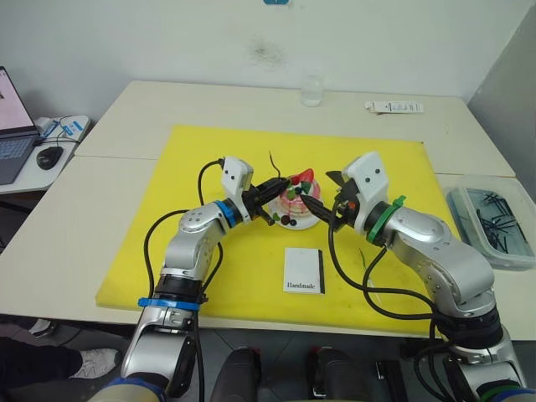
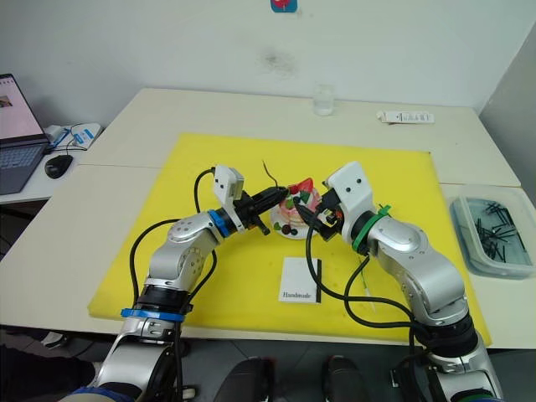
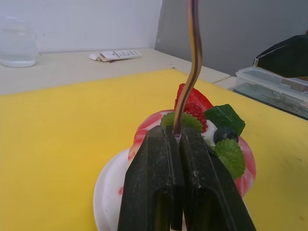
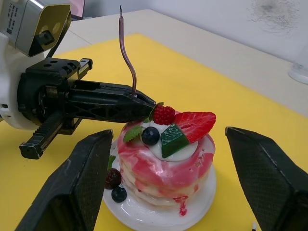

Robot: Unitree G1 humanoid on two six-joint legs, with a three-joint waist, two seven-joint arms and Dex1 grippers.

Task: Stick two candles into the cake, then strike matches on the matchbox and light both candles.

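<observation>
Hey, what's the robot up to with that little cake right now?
The left gripper is shut on a thin wavy candle, holding it upright at the top edge of the pink cake, which sits on a white plate. The right gripper is open, its fingers pointing towards the cake from the right without touching it. The matchbox lies untouched on the yellow mat in front of the cake.

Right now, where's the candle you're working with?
The candle stands upright, pinched by its lower end in the left gripper at the cake's top edge, on the robot's left side of the strawberry.
</observation>
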